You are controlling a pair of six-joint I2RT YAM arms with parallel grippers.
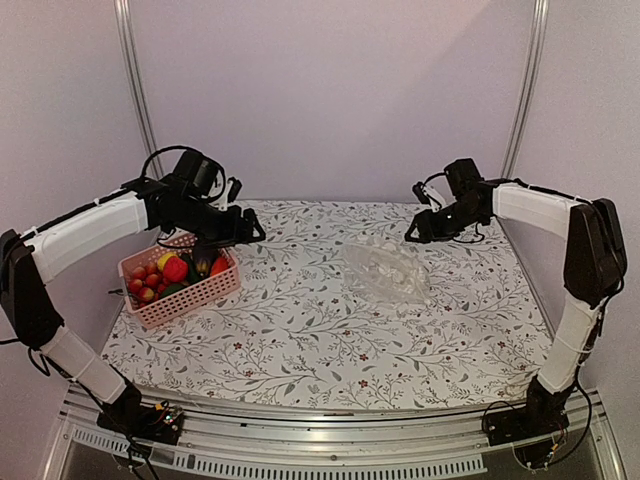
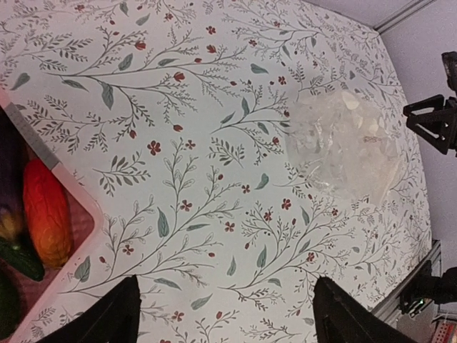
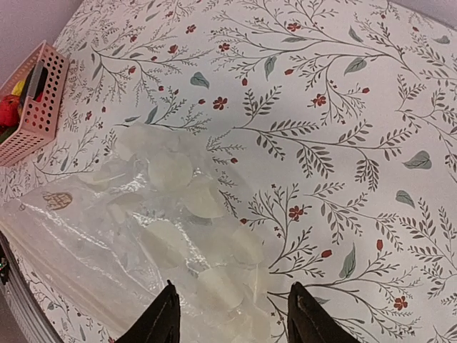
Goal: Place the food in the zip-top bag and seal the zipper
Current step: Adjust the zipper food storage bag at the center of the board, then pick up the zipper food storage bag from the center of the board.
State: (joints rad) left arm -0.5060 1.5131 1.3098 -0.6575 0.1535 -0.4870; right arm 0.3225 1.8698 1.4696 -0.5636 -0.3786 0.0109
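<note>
The toy food lies in a pink slotted basket at the table's left; an orange-red piece and green pieces show in the left wrist view. The clear zip-top bag lies flat and crinkled right of centre, with white dots; it also shows in the left wrist view and the right wrist view. Its zipper is not discernible. My left gripper hovers open beside the basket's far right. My right gripper hovers open above the bag's far edge, empty.
The table carries a floral cloth. Pale lilac walls and metal posts close the back. The table's metal front rail holds both arm bases.
</note>
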